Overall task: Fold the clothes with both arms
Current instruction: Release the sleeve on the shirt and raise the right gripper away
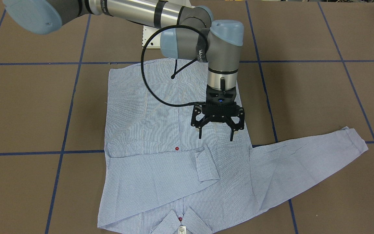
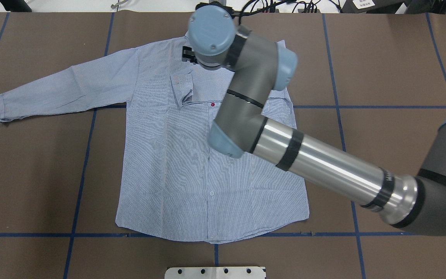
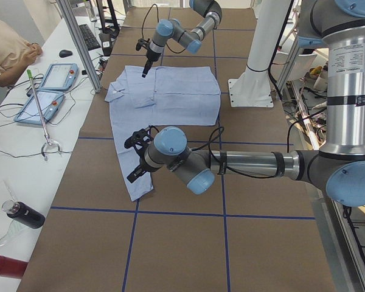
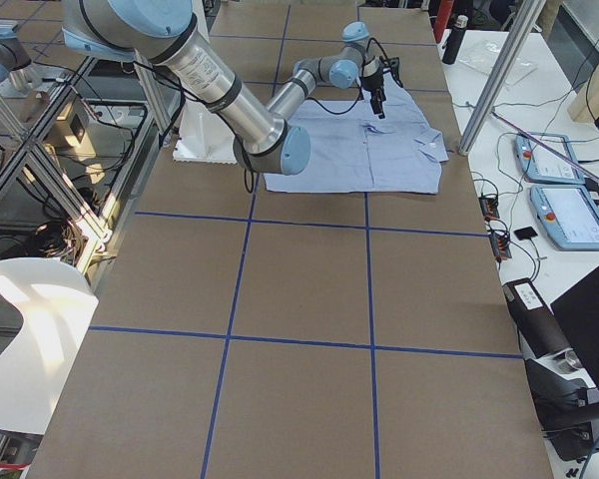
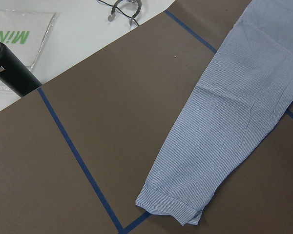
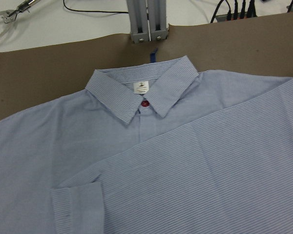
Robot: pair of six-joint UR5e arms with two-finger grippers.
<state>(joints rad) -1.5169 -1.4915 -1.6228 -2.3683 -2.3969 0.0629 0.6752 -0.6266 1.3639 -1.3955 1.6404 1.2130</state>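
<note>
The striped shirt (image 2: 192,166) lies flat and front up on the brown table, its collar (image 6: 141,95) at the far edge. One sleeve is folded across the chest, with its cuff (image 1: 206,165) near the buttons. The other sleeve (image 2: 64,89) stretches out to the robot's left, and its cuff (image 5: 168,207) shows in the left wrist view. My right gripper (image 1: 216,135) is open and empty, hovering over the chest just beyond the folded cuff. My left gripper (image 3: 132,159) hangs above the stretched sleeve's end. It shows only in the exterior left view, and it is open.
The white base plate (image 2: 215,272) sits at the near table edge. Blue tape lines (image 2: 87,155) grid the brown surface. A side bench beyond the far edge holds a black bottle (image 5: 12,70), tablets (image 3: 48,91) and cables. An aluminium post (image 6: 146,19) stands behind the collar.
</note>
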